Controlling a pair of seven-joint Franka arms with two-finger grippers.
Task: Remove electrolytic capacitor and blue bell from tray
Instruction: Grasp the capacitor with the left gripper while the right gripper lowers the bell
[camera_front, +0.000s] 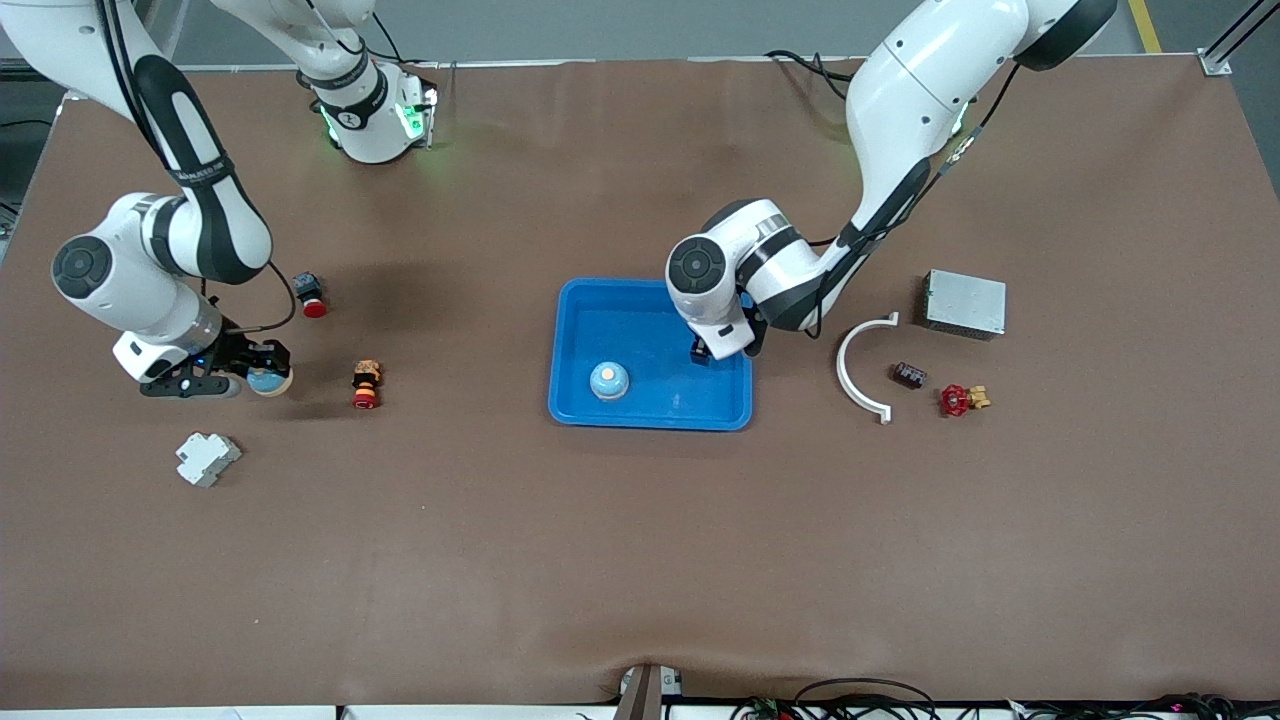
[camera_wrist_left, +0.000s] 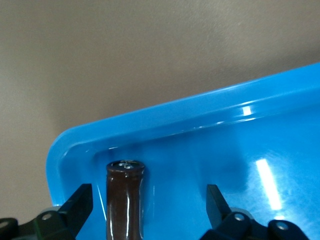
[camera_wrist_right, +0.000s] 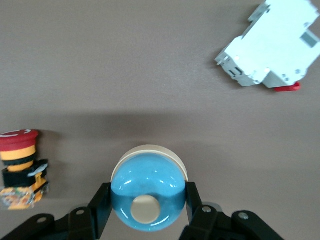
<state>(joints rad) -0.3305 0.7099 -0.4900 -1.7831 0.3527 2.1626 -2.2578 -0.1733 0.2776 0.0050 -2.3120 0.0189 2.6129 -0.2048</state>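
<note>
Blue bell (camera_wrist_right: 148, 192) held in right pincer (camera_wrist_right: 145, 210).

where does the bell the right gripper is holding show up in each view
Front view: the held bell sits in the right gripper, beside the red and yellow push button, toward the right arm's end of the table.
Left wrist view: not in it.
Right wrist view: the bell fills the space between the fingers, dome facing the camera.
Shared landmark: that push button, and the white breaker, appear in the front and right wrist views.
</note>
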